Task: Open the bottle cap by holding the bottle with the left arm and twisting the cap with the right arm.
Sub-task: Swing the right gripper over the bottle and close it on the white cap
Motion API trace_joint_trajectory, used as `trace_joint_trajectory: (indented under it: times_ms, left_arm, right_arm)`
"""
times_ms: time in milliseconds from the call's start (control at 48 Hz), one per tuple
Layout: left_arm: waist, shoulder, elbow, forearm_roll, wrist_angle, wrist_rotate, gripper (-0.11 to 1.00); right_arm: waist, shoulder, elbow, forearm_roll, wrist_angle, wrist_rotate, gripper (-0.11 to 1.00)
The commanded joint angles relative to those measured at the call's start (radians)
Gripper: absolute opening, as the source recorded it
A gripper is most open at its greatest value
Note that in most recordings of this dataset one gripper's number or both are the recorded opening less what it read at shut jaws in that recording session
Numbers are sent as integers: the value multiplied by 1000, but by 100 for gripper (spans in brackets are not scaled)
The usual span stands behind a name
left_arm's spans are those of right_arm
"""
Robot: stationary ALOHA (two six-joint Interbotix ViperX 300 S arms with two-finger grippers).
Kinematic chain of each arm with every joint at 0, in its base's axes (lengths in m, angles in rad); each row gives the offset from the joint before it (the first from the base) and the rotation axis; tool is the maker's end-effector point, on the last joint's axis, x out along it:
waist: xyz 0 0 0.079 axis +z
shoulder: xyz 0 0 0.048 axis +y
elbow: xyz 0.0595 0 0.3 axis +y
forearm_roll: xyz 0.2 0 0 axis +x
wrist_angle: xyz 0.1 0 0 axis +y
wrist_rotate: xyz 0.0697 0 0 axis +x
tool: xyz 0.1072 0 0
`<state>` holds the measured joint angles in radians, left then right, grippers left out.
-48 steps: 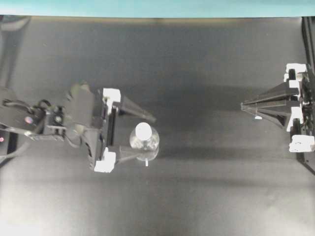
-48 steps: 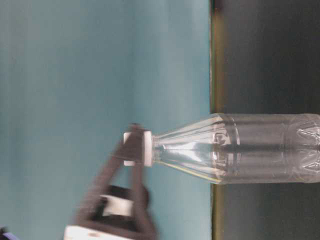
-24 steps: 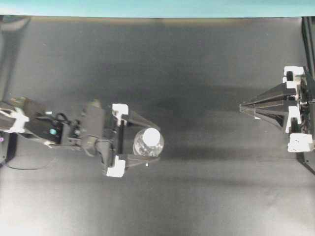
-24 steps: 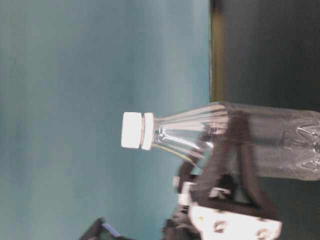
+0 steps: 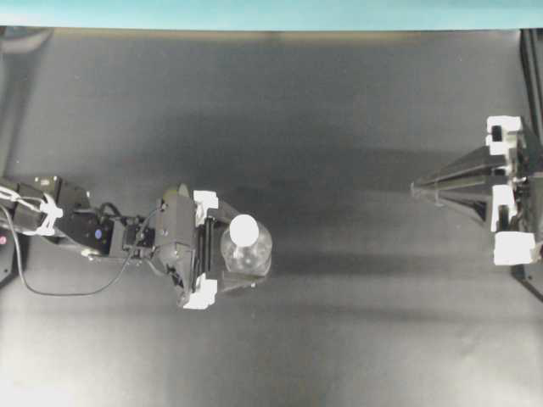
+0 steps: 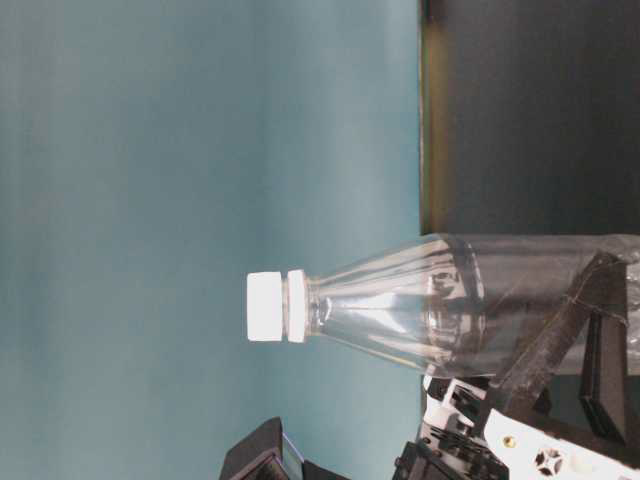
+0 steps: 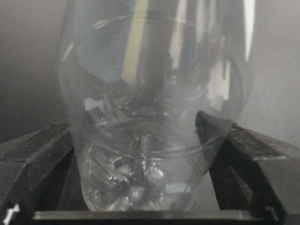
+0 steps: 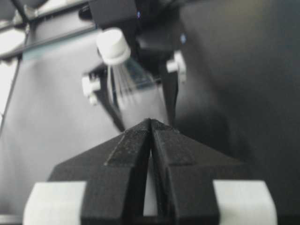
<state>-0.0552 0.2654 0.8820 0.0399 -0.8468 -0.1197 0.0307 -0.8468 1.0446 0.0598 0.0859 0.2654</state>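
— While the bottle stands upright on the desk, left of the middle and a little nearer the front edge than the back one, what is the left gripper doing?

— Its jaws are closed in on the lower body of the bottle, one finger on each side. From the left wrist camera both black fingers press against the clear plastic near the base of the bottle. They are open only as wide as the bottle itself.

— Does the table-level view agree?

— Yes. There the left gripper sits low on the bottle, with a finger lying across the wide part, well away from the neck.

— And the cap?

— The bottle cap is on the neck, white and round, with nothing touching it. It shows clearly at the table-level view as well.

— Where is the right gripper?

— The right gripper is near the right edge of the desk, well apart from the bottle, its tip pointing toward it. Its jaws are pressed together with nothing between them; the right wrist camera shows the two fingers meeting in a thin seam, with the capped bottle beyond them.
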Motion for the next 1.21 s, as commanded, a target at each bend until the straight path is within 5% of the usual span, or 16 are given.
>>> trace_joint_trajectory:
  times_ms: [0, 188, 396, 730, 959, 1188]
  left_arm:
    - [-11, -3, -9, 5, -2, 3, 89]
    - [-11, -5, 0, 5, -2, 11, 82]
    - [-12, -5, 5, 5, -2, 14, 82]
    - [-8, -5, 3, 5, -2, 14, 82]
    - [-5, -5, 0, 5, -2, 14, 82]
    - [-3, -5, -2, 5, -2, 14, 82]
  right_arm:
    - [41, 35, -78, 8, 127, 15, 0]
    - [75, 143, -259, 20, 463, 28, 0]
    - [58, 276, -433, 34, 652, 80, 5]
    - [55, 456, -646, 91, 732, 89, 82]
    - [-2, 681, -922, 183, 963, 164, 78]
    - [-18, 946, -1243, 183, 1230, 245, 76]
